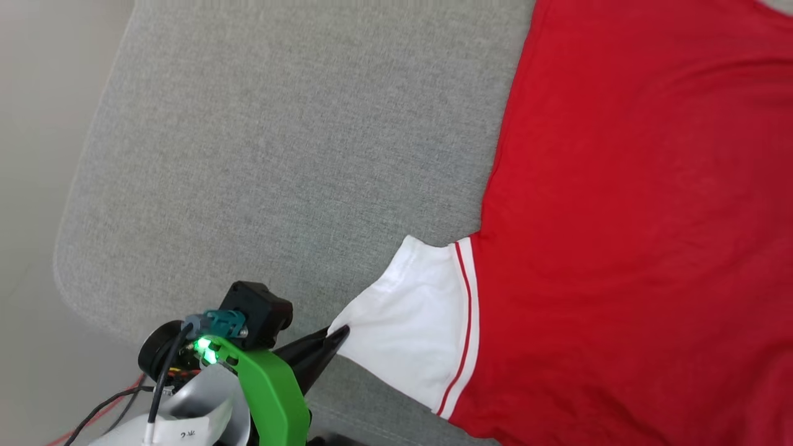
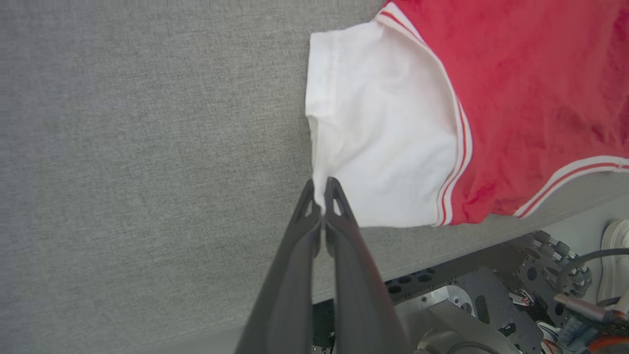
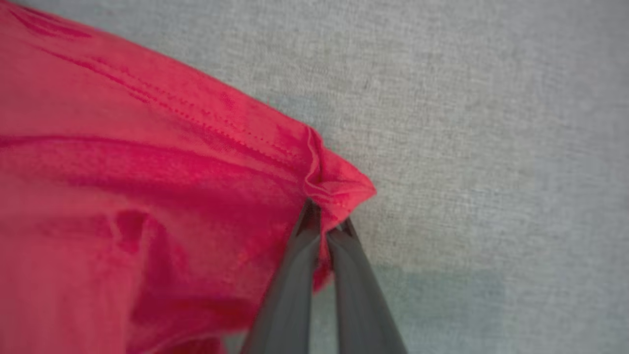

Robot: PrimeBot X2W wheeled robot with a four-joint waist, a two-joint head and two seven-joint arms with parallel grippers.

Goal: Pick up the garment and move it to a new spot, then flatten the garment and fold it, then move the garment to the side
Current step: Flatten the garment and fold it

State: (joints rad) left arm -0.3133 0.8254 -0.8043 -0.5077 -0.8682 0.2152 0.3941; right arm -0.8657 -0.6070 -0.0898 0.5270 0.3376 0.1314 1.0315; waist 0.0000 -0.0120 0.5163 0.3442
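The shirt [image 1: 619, 204] lies spread over the right half of the head view on a grey fabric surface [image 1: 279, 155], its white sleeve [image 1: 415, 322] reaching toward the lower centre. The left end effector [image 1: 337, 339], at lower left, is clamped on the sleeve's edge. In the right wrist view, the right end effector [image 3: 328, 221] is pinched on a red hem corner at mid-frame.

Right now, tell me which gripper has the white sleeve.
The left gripper: it is shut on a corner of the white sleeve. The right gripper is shut on a red corner of the shirt instead.
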